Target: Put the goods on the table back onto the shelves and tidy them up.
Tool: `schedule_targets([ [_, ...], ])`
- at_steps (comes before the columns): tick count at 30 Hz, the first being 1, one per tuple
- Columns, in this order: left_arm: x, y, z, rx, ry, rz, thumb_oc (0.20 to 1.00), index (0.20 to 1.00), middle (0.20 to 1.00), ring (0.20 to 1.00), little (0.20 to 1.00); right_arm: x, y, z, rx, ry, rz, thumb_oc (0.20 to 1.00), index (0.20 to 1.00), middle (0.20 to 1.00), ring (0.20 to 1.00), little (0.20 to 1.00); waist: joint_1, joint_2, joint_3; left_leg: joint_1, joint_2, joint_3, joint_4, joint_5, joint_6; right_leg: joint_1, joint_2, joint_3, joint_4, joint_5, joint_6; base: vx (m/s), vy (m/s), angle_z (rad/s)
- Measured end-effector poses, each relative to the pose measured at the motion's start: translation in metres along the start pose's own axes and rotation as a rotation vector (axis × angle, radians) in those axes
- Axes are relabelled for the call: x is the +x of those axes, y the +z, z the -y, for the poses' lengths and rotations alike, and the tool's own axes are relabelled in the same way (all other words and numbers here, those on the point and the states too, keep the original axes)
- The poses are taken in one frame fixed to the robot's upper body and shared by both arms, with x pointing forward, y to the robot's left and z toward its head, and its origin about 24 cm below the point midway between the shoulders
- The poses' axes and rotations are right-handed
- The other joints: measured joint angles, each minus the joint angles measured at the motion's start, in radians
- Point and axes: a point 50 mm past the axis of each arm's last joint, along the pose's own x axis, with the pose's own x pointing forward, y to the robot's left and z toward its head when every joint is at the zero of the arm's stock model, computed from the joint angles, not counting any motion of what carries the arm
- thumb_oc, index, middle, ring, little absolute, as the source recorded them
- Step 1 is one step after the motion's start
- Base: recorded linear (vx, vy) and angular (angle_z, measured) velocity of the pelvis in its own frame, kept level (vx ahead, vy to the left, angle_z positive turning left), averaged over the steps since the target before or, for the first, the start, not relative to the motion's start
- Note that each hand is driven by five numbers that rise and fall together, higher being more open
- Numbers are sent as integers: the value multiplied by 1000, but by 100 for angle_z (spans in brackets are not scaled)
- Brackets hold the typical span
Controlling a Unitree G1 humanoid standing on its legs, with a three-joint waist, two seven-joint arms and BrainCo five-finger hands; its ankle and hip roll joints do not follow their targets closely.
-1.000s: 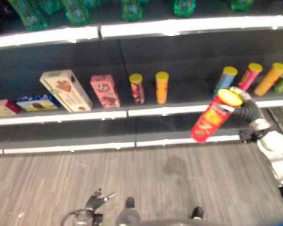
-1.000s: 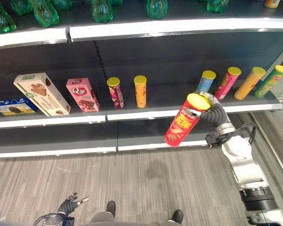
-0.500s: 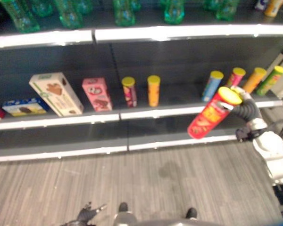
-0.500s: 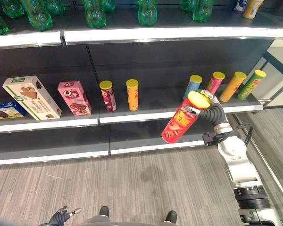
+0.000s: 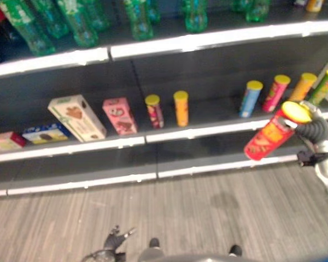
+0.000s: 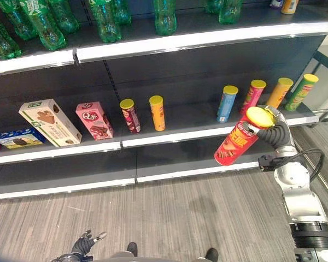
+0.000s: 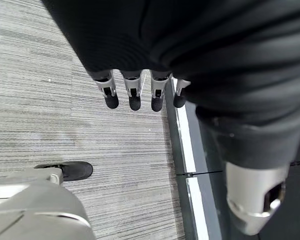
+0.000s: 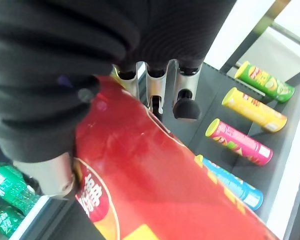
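Note:
My right hand (image 6: 274,129) is shut on a red crisp can (image 6: 238,140) with a yellow lid, held tilted in front of the middle shelf (image 6: 197,132) at its right end. The same red crisp can (image 8: 165,185) lies in the right hand (image 8: 155,92), whose fingers curl over it. Behind it on the shelf stand a blue can (image 6: 226,103), a pink can (image 6: 252,96), a yellow can (image 6: 278,92) and a green can (image 6: 300,92). My left hand (image 6: 83,244) hangs low over the floor with relaxed fingers (image 7: 132,95).
Further left on the middle shelf stand an orange can (image 6: 157,113), a dark red can (image 6: 130,115), a pink box (image 6: 94,120), a cream biscuit box (image 6: 49,122) and a blue packet (image 6: 17,137). Green bottles (image 6: 108,19) line the top shelf. The lower shelf (image 6: 153,164) is bare.
The camera has swung, shifting the whole scene. My right hand with the red can now sits further right and slightly higher against the shelf, nearer the pink and yellow cans.

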Motion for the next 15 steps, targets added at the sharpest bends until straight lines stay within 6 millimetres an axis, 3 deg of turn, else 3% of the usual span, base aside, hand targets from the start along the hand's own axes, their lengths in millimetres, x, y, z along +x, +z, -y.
schedule_targets([
  [5,-7,-41,-12,-8,45,-165,1000,1000,1000,1000,1000,6,9,-6,37,-4,36,200,200,200,200,200,6,-34,-19,14,-8,41,-15,-1,-1,-31,-6,38,5,13,-8,23,161,-22],
  [8,-10,-50,-19,-21,68,-200,1000,1000,1000,1000,1000,5,9,-15,55,7,35,200,200,200,200,200,10,-45,-21,13,-16,41,-15,-4,-1,-33,-14,40,6,17,-5,19,217,-2],
  [9,-12,-55,-20,-38,78,-224,1000,1000,1000,1000,1000,4,7,-20,75,8,27,200,200,200,200,200,20,-62,-20,13,-43,42,-13,-16,18,-33,-41,39,6,19,-3,49,386,4],
  [11,-12,-57,-23,-46,91,-230,1000,1000,1000,1000,1000,3,7,-23,85,13,23,200,200,200,200,200,23,-63,-24,14,-70,42,-15,-17,24,-30,-69,37,8,26,5,64,373,13],
  [12,-9,-51,-23,-52,92,-221,1000,1000,1000,1000,1000,-1,2,-21,91,-3,8,200,200,200,200,200,34,-87,-7,-27,-101,45,62,-62,77,-57,-112,41,84,20,20,74,220,32],
  [13,-8,-51,-14,-64,74,-225,1000,1000,1000,1000,1000,-5,-5,-18,84,-12,-23,200,200,200,200,200,29,-64,-3,-39,-101,45,97,-83,103,-94,-129,26,191,22,14,69,212,94],
  [14,-7,-49,-13,-53,66,-230,1000,1000,1000,1000,1000,-27,-28,-21,45,21,-120,200,200,200,200,200,13,-53,11,-69,-118,50,250,-183,136,-275,-236,153,622,111,16,225,54,92],
  [15,-9,-51,-24,-36,91,-234,1000,1000,1000,1000,1000,-33,-33,-28,47,51,-142,200,200,200,200,200,14,-58,12,-57,-116,45,245,-182,146,-327,-244,197,692,191,-4,287,-47,66],
])
